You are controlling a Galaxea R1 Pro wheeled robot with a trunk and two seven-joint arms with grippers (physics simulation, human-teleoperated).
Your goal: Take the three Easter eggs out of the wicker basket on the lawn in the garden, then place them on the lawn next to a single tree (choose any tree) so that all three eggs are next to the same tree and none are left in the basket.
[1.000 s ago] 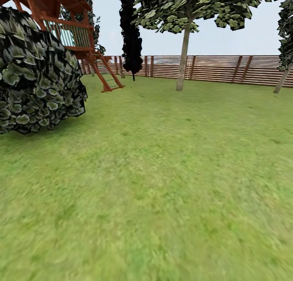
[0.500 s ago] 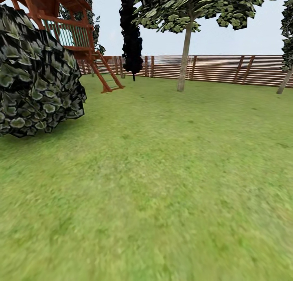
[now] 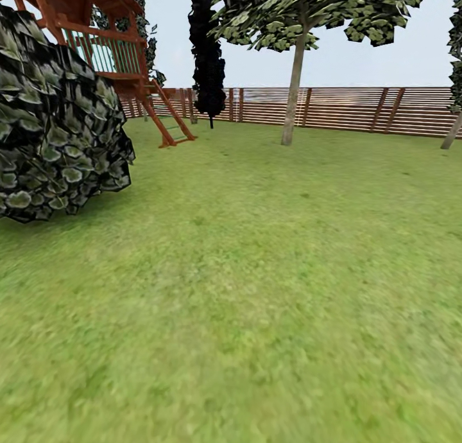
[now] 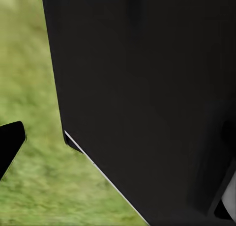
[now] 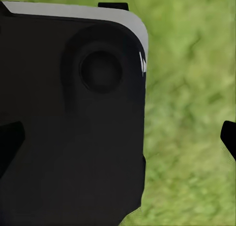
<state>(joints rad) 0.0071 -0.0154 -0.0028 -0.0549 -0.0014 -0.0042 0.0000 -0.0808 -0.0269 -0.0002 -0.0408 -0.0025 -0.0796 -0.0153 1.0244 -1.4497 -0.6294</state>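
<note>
I see the lawn (image 3: 256, 289) and the tree (image 3: 292, 90) far ahead by the fence (image 3: 359, 109). Since the earlier frame my camera shifted: the bush (image 3: 58, 122) slid left, the tree slightly right. No egg or basket is seen now. For both tools, I cannot tell spread or pressed.

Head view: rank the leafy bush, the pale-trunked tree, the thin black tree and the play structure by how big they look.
1. Leafy bush, though nearness to the camera inflates it.
2. Pale-trunked tree, crown cut off at the top.
3. Play structure, partly hidden, so unsure against the tree.
4. Thin black tree.
</note>
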